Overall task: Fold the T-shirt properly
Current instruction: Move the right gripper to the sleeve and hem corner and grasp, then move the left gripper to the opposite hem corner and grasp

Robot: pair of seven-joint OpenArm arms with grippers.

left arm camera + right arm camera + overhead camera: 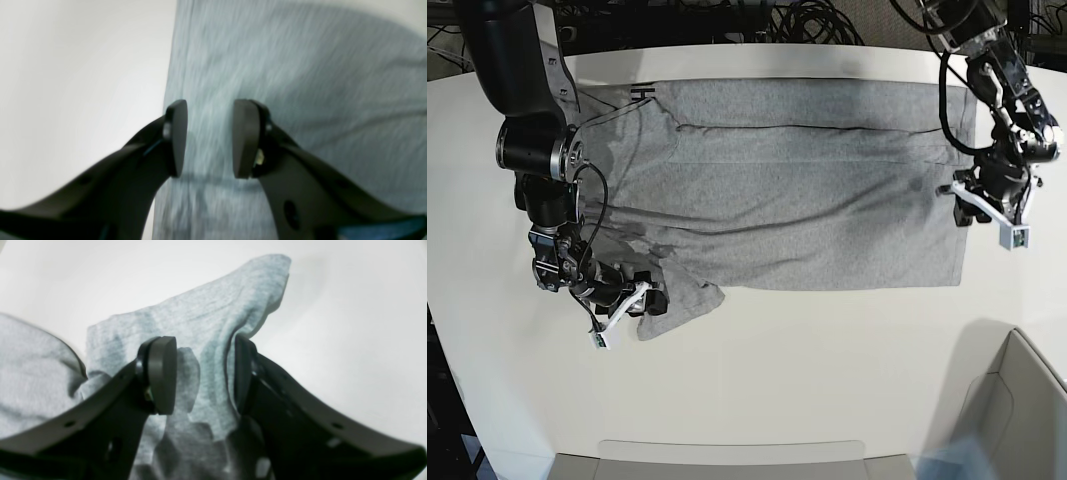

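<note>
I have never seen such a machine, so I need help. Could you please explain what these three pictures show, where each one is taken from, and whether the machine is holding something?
This is a robot with two black arms, working at a white table. One picture looks down from above on the whole scene. The other two come from small cameras mounted on each arm's wrist, looking past its two-fingered claw.

A grey T-shirt lies spread on the table. In the overhead picture, the right gripper is at the shirt's sleeve, on the picture's left. Its own camera shows the claw open, with sleeve cloth between the fingers. The left gripper is at the shirt's other edge. Its claw is also open, over the cloth's border. Neither claw is pinching the shirt.
</note>
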